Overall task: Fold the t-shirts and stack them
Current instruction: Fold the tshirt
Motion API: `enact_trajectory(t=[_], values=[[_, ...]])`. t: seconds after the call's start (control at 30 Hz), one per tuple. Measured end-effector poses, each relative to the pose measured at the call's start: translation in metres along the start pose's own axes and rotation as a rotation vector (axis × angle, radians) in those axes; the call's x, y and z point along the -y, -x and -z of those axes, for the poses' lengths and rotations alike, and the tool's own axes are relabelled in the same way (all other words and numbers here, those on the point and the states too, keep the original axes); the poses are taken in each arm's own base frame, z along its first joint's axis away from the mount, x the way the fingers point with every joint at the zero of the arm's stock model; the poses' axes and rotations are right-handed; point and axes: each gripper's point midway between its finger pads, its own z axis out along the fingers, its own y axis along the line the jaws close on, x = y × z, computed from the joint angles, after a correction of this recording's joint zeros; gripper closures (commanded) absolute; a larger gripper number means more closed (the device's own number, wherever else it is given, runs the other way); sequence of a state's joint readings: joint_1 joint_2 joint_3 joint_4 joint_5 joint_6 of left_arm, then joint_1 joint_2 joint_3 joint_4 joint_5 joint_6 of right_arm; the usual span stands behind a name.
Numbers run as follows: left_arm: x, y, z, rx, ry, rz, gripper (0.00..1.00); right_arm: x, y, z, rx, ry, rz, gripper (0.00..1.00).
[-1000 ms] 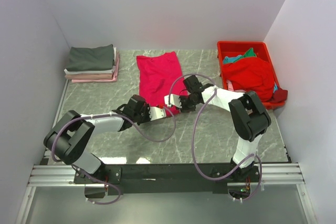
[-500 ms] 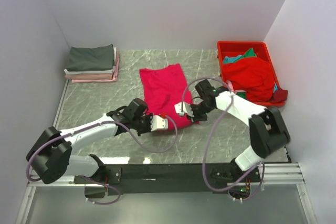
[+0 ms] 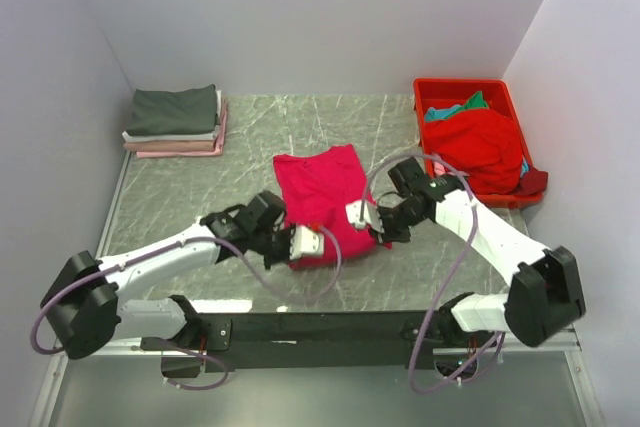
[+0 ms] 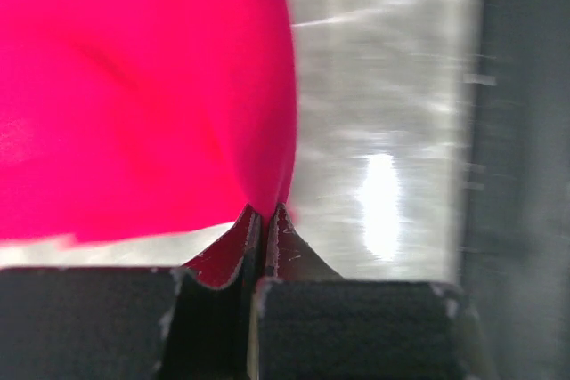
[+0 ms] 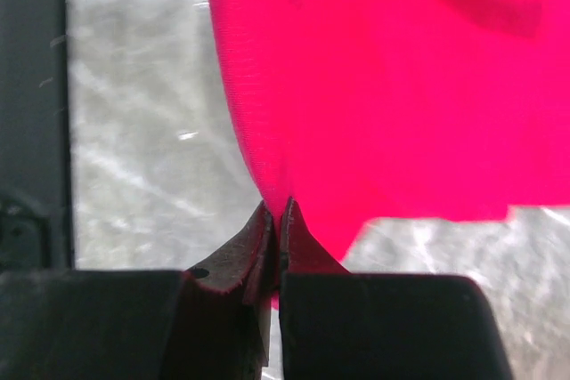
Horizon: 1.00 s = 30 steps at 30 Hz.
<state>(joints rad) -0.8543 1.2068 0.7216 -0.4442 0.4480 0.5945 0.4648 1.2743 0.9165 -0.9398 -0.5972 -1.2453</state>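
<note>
Left gripper [image 3: 316, 240]: found pinched tight on the near left corner of the crimson t-shirt [image 3: 325, 187], cloth caught between the dark fingertips [image 4: 233, 251] in the left wrist view.
Right gripper [image 3: 369, 220]: found likewise closed on the near right corner of the same shirt, a fold of pink gathered into the pinch in the right wrist view.

Crimson t-shirt: noted as a plain bright pink-red oblong, mostly smooth, drawn into soft creases toward both held corners. Lay at the middle of the table [image 3: 190, 197], long side running away from the arm bases, between the two arms.

Folded stack [image 3: 178, 125]: sat at the far left corner, well apart from the crimson shirt. Dark grey shirt [image 3: 172, 110] on top, white and pale pink layers beneath.

Table: grey marbled top, glossy, with glare showing in both wrist views. Closed in by plain pale walls [image 3: 300, 17] on three sides.

Red bin [image 3: 462, 86]: stood at the far right, against the wall. Held a heaped red shirt [image 3: 478, 145] and a teal shirt [image 3: 455, 107] behind it. Dark red cloth [image 3: 533, 183] hung over the near right corner.
</note>
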Motion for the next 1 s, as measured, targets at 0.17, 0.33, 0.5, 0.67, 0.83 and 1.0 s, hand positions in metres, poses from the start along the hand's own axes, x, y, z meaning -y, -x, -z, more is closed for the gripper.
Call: enact_trajectory(t=[0.17,0.33,0.5,0.67,0.83,1.0], values=[[-0.081,-0.006,0.015,0.004,0.17,0.065,1.0,0.07,0.009,0.002,-0.02,-0.111,-0.093,1.0],[-0.161,-0.011,0.037,0.028,0.343,0.094,1.0,0.166,0.02,0.002,-0.009,-0.273,-0.154,1.0],[-0.22,-0.022,0.044,0.038,0.452,0.109,1.0,0.243,0.027,-0.005,0.011,-0.4,-0.215,1.0],[-0.263,-0.04,0.042,0.03,0.549,0.128,1.0,0.298,0.026,-0.011,0.022,-0.524,-0.264,1.0],[-0.291,-0.051,0.038,0.026,0.616,0.147,1.0,0.325,0.019,-0.016,0.019,-0.591,-0.297,1.0],[-0.302,-0.055,0.039,0.021,0.665,0.154,1.0,0.344,0.015,-0.02,0.015,-0.632,-0.319,1.0]])
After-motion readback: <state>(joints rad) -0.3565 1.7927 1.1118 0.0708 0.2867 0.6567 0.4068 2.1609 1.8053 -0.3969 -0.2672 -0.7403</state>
